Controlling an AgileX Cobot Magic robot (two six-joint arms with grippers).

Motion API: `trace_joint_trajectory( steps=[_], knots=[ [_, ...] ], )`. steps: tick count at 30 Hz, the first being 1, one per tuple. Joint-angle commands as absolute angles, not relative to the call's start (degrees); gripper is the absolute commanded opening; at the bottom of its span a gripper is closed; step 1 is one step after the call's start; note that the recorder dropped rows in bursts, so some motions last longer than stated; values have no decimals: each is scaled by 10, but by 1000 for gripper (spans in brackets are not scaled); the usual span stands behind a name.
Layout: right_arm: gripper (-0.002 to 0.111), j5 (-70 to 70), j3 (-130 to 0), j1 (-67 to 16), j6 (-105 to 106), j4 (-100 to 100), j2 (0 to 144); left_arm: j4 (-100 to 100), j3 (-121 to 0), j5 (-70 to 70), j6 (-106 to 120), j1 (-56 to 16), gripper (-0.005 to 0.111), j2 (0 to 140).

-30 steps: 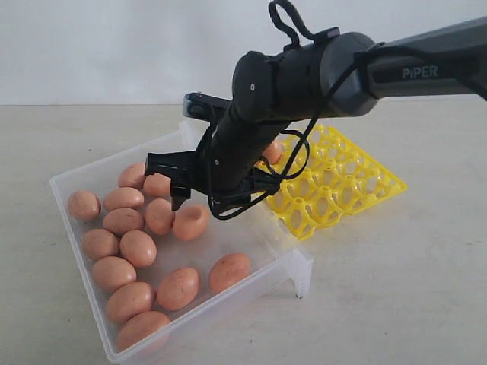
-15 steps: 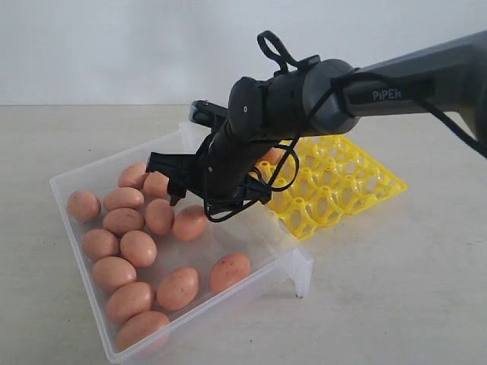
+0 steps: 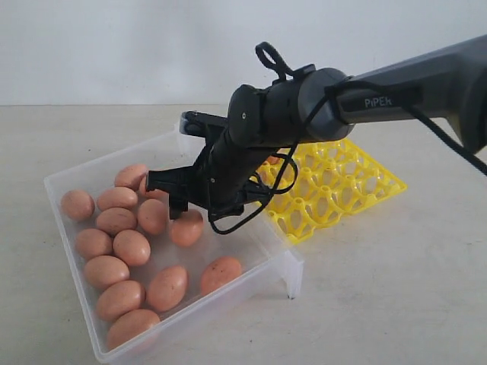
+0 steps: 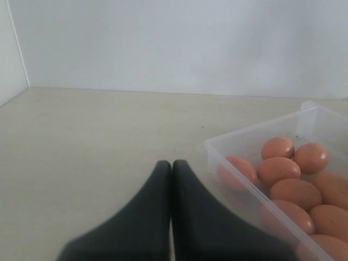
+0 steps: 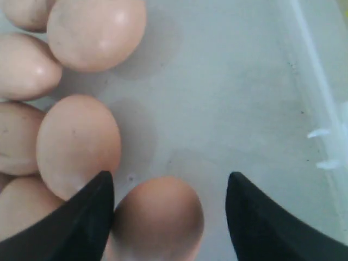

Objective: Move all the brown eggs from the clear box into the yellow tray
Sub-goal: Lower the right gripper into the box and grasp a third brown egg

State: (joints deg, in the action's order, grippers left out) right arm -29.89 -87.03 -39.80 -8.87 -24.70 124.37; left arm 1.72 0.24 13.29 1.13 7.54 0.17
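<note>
14 matte orange-brown oval eggs (image 3: 132,246) are showing in 1 clear frosted plastic box (image 3: 253,242), lower left; 1 bright yellow lattice egg tray (image 3: 358,182) is sitting centre right.

A beige tabletop (image 3: 396,289) meets a plain white wall (image 3: 114,46).

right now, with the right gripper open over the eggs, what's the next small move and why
Probably nudge the right gripper sideways to centre it, then lower: its jaws stand open astride one brown egg, which lies off-centre, nearly touching one jaw.
</note>
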Motion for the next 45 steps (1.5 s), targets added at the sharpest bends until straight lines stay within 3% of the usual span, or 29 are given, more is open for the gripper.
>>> trace_joint_trajectory(
  steps=[1,10,18,25,45],
  knots=[
    [58,-291,-864,-399,-33,-246,1235,20,0,133,12,74,-4,0],
    [58,-246,-864,-399,4,-237,1161,20,0,133,12,74,-4,0],
    [58,-348,-864,-429,85,-226,1167,20,0,133,12,74,-4,0],
    [58,-390,-926,-452,-103,-139,1231,20,0,133,12,74,-4,0],
    [58,-321,-934,-452,-104,-157,1273,20,0,133,12,74,-4,0]
  ],
)
